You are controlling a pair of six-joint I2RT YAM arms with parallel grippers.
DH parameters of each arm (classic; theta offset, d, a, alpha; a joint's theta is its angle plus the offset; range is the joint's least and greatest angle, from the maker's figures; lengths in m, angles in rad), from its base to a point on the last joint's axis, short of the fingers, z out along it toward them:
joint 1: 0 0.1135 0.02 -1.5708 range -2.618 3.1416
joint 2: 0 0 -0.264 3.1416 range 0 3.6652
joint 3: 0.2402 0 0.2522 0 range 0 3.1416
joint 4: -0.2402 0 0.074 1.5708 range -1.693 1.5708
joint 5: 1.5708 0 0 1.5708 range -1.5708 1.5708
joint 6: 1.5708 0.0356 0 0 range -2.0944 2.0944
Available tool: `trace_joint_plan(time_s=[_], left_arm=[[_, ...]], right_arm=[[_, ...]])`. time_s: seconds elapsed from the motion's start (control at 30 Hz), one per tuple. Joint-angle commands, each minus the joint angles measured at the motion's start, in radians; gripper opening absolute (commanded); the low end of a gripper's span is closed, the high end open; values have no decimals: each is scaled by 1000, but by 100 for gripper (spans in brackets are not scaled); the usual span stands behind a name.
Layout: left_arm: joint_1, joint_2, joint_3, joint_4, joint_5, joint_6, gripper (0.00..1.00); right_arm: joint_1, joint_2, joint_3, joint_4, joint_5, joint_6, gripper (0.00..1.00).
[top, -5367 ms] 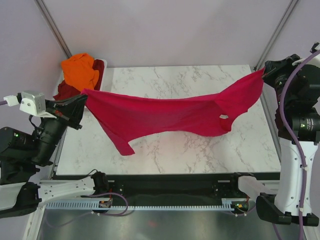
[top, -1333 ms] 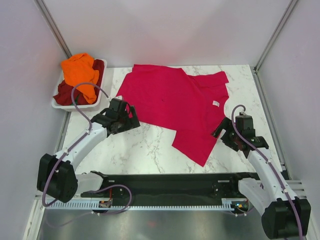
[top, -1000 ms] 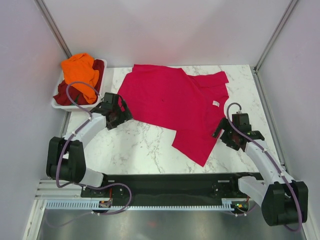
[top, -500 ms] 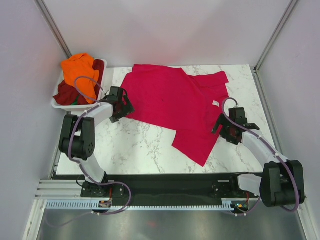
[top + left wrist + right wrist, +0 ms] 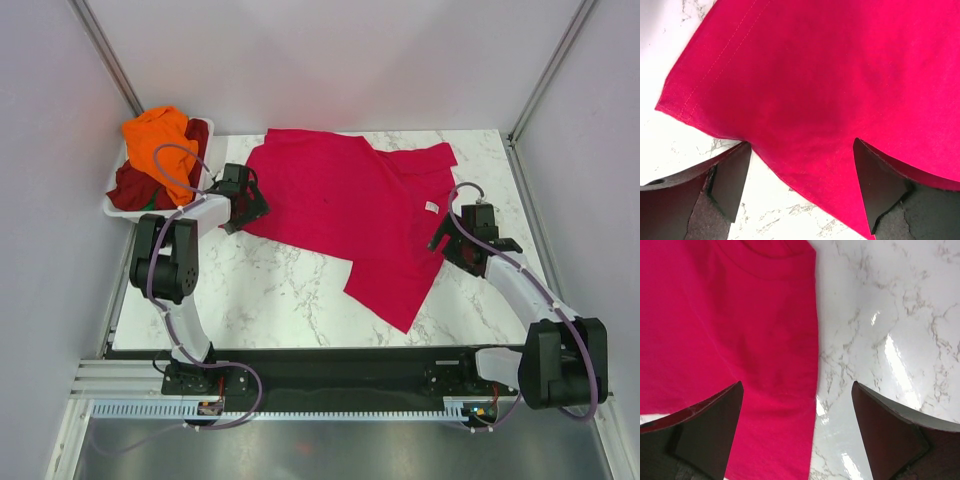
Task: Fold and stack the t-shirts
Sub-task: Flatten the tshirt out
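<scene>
Lying spread on table (image 5: 290,295) was crimson-pink shirt (image 5: 350,205) | left gripper (image 5: 246,206) jaws wide over its hem corner, nothing held | right gripper (image 5: 448,240) jaws wide at its right edge, empty | orange shirt (image 5: 160,140), maroon shirt (image 5: 127,186) sat in basket (image 5: 114,210)

White arms (image 5: 515,285) with black joints, trailing looped purple cables (image 5: 178,146)

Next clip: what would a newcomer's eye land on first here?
The bright crimson-pink t-shirt lying across the white marble table. Next, the orange shirt heaped over a dark maroon one in the white plastic basket at far left. The left arm's fingers and right arm's fingers stand open at the t-shirt's sides.
</scene>
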Motion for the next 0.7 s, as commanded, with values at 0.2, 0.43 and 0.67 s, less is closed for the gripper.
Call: trace_joint_plan(time_s=[0.2,0.43,0.67], left_arm=[[2,-93,-111,46,42,-4,2],[2,-98,-131,43,68,-24,2],[-8,-275,-313,42,168,-51,2]], right_arm=[[-4,153,106,130,-4,100,98],[-4,160,84,143,2,97,97],[-27,135,99,120,106,94,98]])
